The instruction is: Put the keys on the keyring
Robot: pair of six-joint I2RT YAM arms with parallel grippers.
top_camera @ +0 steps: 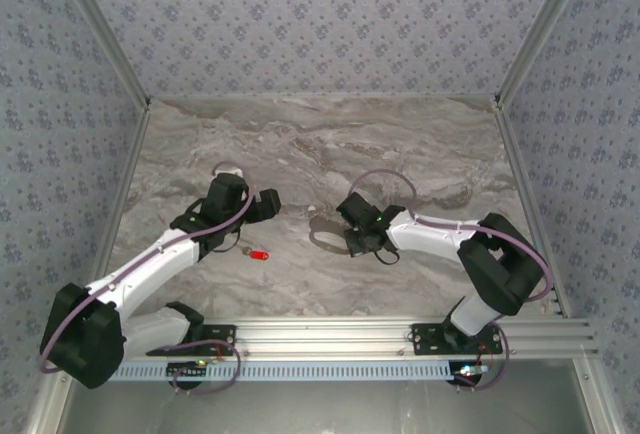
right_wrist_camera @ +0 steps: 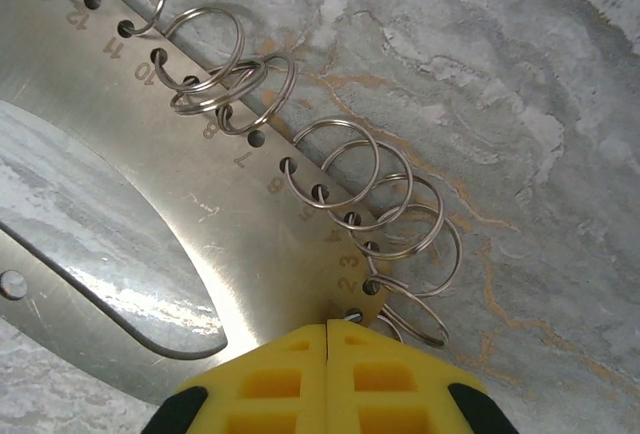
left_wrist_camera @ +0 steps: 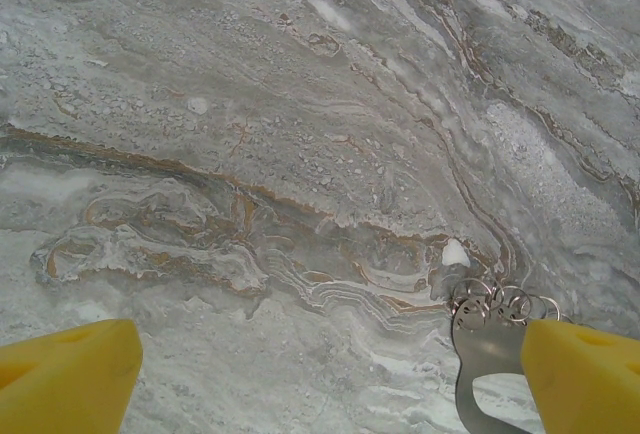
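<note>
Pinching the keyring (right_wrist_camera: 230,234), the right fingers (right_wrist_camera: 270,379) meet; the left fingers (left_wrist_camera: 70,374) stand spread.

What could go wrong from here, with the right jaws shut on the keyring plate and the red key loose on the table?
The right gripper pinches the keyring plate only at its edge, so it may pivot or slip. The tiny red key lies flat on the marble table, hard for the open left gripper to pick up. The split rings overlap, so threading could snag the wrong one.
</note>
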